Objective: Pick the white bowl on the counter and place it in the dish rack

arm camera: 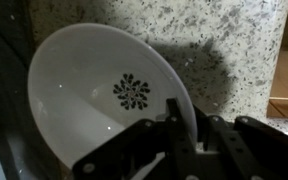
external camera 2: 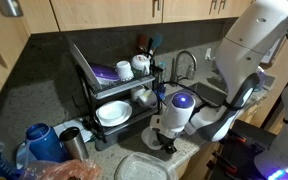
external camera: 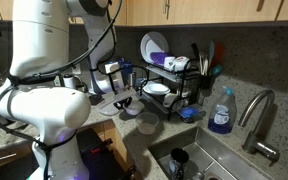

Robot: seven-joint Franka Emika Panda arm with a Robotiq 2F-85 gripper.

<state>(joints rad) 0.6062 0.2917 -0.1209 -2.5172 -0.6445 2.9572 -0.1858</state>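
In the wrist view the white bowl fills the left half, with a black flower print at its centre. It lies over the speckled counter. My gripper is shut on the bowl's right rim, one finger inside the bowl and the other outside. In the exterior views the gripper hangs low over the counter, in front of the black wire dish rack. The arm hides part of the bowl there.
The rack holds plates, a cup and a large upright plate. A duller translucent bowl sits near the sink. A faucet and blue soap bottle stand by. A blue water bottle stands on the counter.
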